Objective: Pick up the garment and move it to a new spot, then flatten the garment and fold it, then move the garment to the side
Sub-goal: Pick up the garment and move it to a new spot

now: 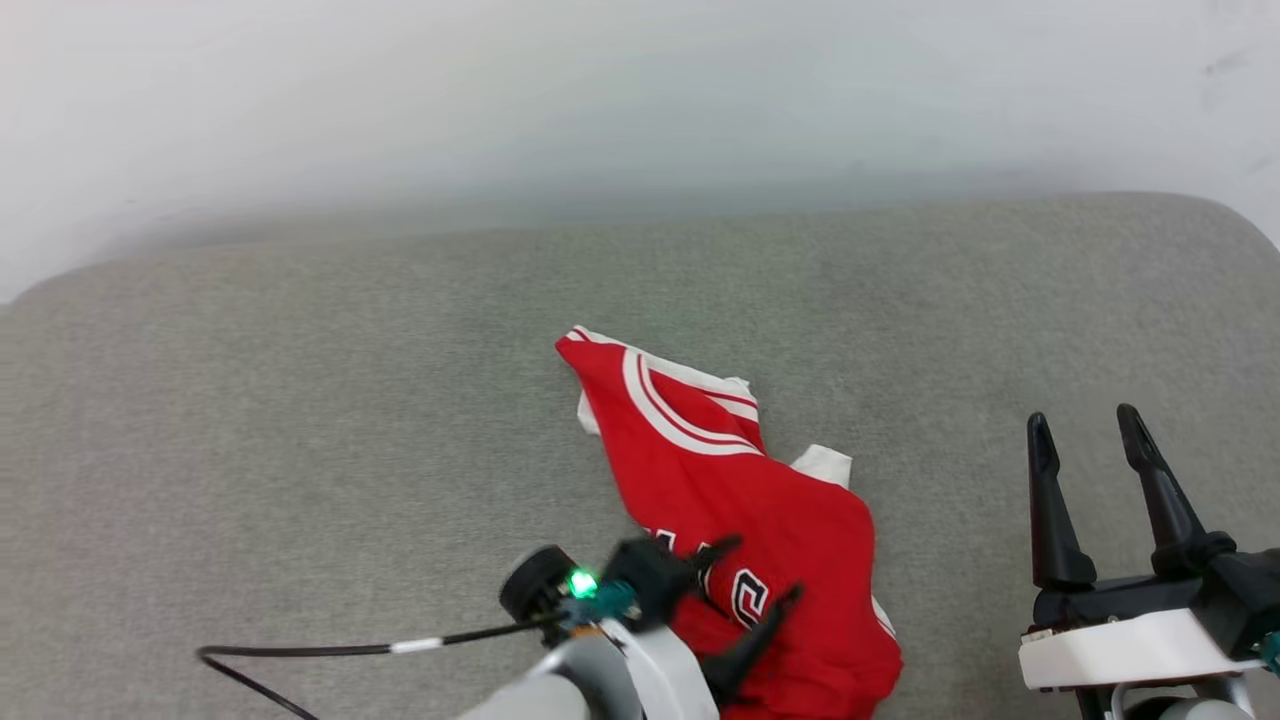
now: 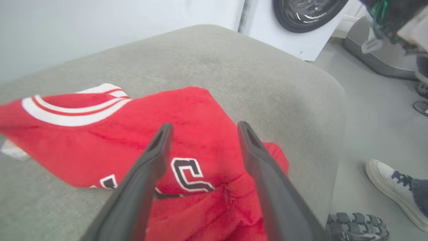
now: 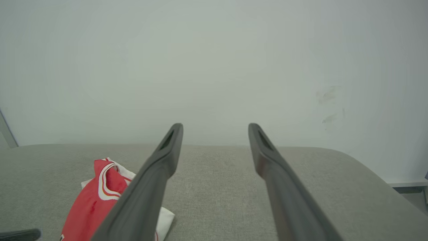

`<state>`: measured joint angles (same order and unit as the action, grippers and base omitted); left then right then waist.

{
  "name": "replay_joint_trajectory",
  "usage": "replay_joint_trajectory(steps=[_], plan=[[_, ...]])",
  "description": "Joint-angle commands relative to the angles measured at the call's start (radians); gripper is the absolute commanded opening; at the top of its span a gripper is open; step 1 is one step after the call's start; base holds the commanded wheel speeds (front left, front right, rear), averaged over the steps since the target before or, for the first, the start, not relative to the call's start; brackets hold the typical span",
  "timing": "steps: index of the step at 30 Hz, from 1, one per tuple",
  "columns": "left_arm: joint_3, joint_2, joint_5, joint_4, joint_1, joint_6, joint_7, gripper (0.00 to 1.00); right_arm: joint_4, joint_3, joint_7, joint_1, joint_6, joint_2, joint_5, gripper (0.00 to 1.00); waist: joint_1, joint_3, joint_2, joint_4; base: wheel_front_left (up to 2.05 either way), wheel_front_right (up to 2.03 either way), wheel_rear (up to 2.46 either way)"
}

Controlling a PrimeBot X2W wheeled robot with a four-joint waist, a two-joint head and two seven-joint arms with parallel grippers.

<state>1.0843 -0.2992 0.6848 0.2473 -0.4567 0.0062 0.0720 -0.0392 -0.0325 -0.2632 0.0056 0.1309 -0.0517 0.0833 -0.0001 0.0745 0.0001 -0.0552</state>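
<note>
The garment (image 1: 740, 510) is a red jersey with white striped trim and black letters, lying crumpled on the grey padded surface (image 1: 300, 400) near its front. My left gripper (image 1: 765, 570) hovers over the lettered part, fingers spread and open, with no fabric pinched. The left wrist view has the garment (image 2: 100, 140) spread below my left gripper (image 2: 204, 127). My right gripper (image 1: 1084, 420) stands open to the right of the garment, apart from it. In the right wrist view the garment (image 3: 90, 204) lies at lower left of my right gripper (image 3: 215, 129).
A black cable (image 1: 330, 650) trails from my left wrist across the surface. Past the surface's rounded right edge (image 2: 334, 100) are a washing machine (image 2: 301, 20), a person's white shoe (image 2: 388, 180) and black roller wheels on the floor. A pale wall (image 1: 640, 100) stands behind.
</note>
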Motion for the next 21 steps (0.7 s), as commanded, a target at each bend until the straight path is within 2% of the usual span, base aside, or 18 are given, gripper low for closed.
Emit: replay_joint_trajectory(steps=[1, 7, 12, 16, 21], plan=[[-0.034, -0.008, 0.002, -0.01, -0.013, 0.016, 0.042, 1.0, -0.001, -0.002, -0.002, 0.014, 0.0, 0.002, -0.005, 1.0, 0.0001, -0.02, -0.0001, 0.025, 0.0, 0.0, 0.0], [-0.175, -0.08, -0.002, -0.061, -0.026, 0.088, 0.163, 1.0, -0.005, 0.003, -0.002, 0.036, 0.0, 0.003, -0.007, 1.0, 0.0001, -0.051, -0.0001, 0.079, 0.0, 0.0, 0.0], [-0.324, -0.158, -0.071, -0.138, 0.036, 0.174, 0.194, 1.0, 0.001, 0.019, -0.002, 0.05, 0.0, 0.002, -0.012, 1.0, 0.0001, -0.066, -0.0001, 0.109, 0.0, 0.0, 0.0], [-0.488, -0.17, -0.171, -0.249, 0.177, 0.221, 0.193, 1.0, 0.0, 0.021, -0.002, 0.062, 0.0, 0.002, -0.011, 1.0, 0.0001, -0.067, -0.0001, 0.124, 0.0, 0.0, 0.0], [-0.659, -0.119, -0.247, -0.337, 0.354, 0.211, 0.193, 1.0, 0.02, 0.026, -0.002, 0.066, 0.0, 0.002, 0.003, 1.0, 0.0001, -0.055, -0.0001, 0.14, 0.0, 0.0, 0.0]])
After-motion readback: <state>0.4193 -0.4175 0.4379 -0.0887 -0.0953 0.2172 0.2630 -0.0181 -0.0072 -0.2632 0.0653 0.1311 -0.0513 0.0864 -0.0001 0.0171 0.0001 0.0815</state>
